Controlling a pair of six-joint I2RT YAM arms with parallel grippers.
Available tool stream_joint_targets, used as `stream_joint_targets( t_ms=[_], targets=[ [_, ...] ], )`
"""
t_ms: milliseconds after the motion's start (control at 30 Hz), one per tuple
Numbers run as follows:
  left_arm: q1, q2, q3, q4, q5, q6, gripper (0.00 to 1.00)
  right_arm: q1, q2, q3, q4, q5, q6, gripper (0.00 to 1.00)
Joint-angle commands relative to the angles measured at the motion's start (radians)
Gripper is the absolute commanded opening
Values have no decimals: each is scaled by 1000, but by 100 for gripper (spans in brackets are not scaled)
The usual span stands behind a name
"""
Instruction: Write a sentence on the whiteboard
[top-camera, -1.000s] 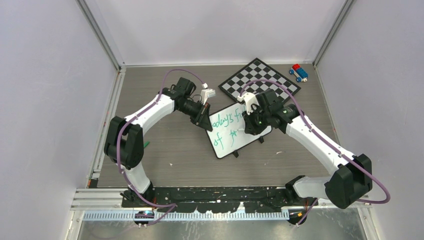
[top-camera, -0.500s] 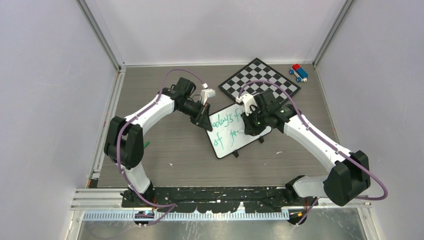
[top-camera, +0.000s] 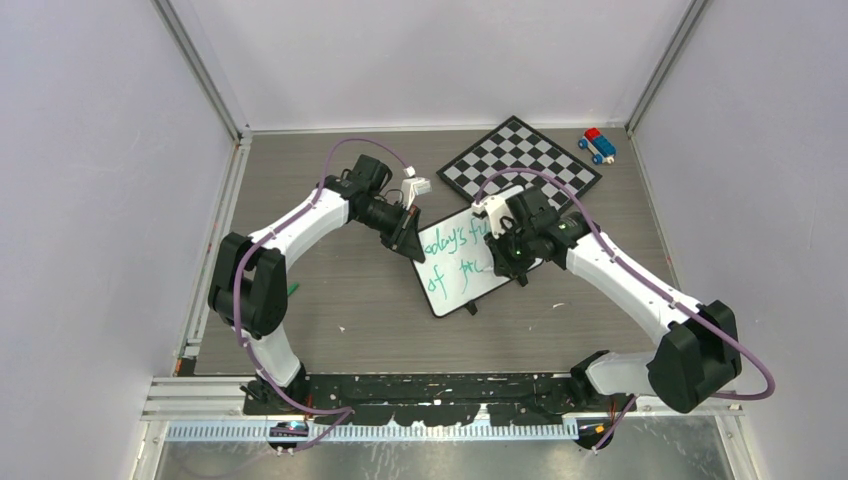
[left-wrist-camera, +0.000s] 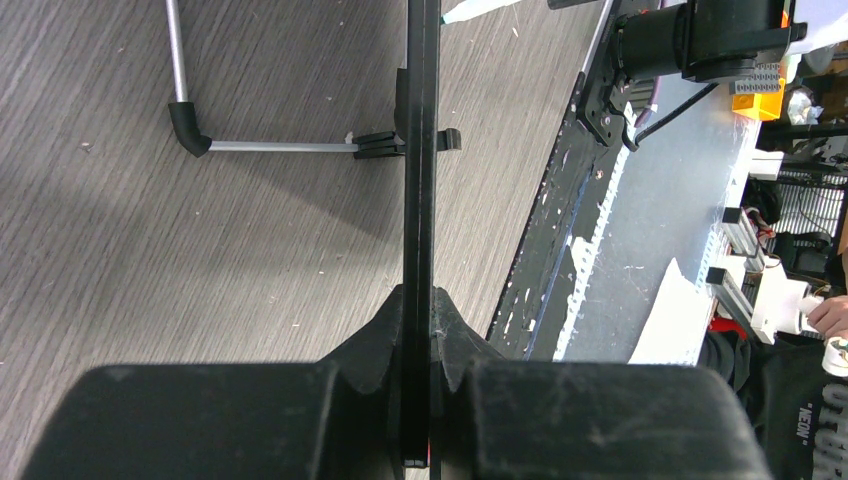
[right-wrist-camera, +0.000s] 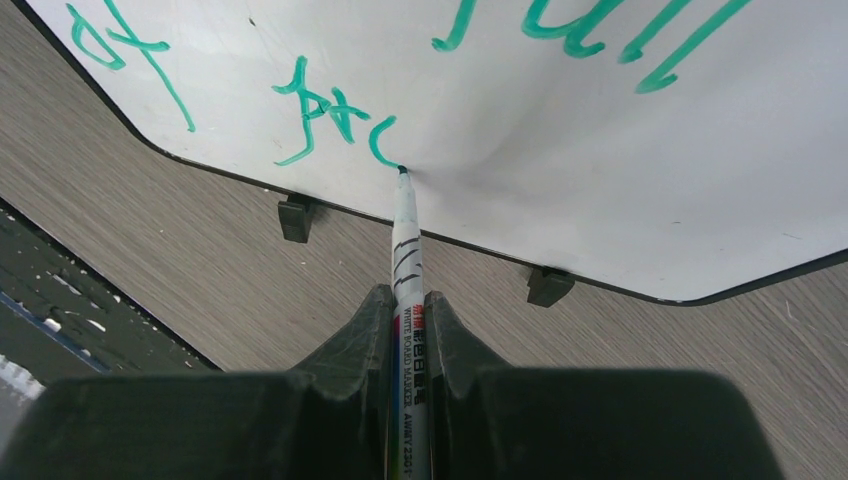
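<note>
The whiteboard (top-camera: 462, 262) looks thin, stiff and light. It stands on small black feet (right-wrist-camera: 293, 218), so I judge it would skate across the counter (top-camera: 350, 300) under the push of a pen unless it is pinned. Its face is glossy and probably slippery, and wet ink would smear, so the place to take it is the bare rim, away from the writing. That is where the left claw (top-camera: 410, 238) has it: in the left wrist view the board runs edge-on up the middle of the frame, a dark line pinched tight between the two fingers (left-wrist-camera: 350, 345).

The right claw (right-wrist-camera: 405, 310) is closed narrowly on a white marker (right-wrist-camera: 407, 240), whose tip touches the board near its lower edge.

The board sits at the centre of the overhead frame, turned on a diagonal, just below the chessboard (top-camera: 520, 160). It is white with rounded corners and a thin dark border. The sentence (right-wrist-camera: 330, 110) is in green, in two lines: "full" along the top of the right wrist frame, and "of" at upper left, followed by a few rough strokes of a word that looks unfinished.
</note>
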Motion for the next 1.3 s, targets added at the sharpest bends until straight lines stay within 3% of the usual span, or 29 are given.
stream_joint_targets(
  t_ms=[0,600,1267],
  targets=[
    [1,9,15,2,-46,1,0,-4,-18,57,51,74,-12,0],
    [0,7,11,5,-45,4,0,24,10,81,49,-16,24,0],
    [1,0,5,0,-46,7,0,-17,-21,23,18,12,-33,0]
  ],
)
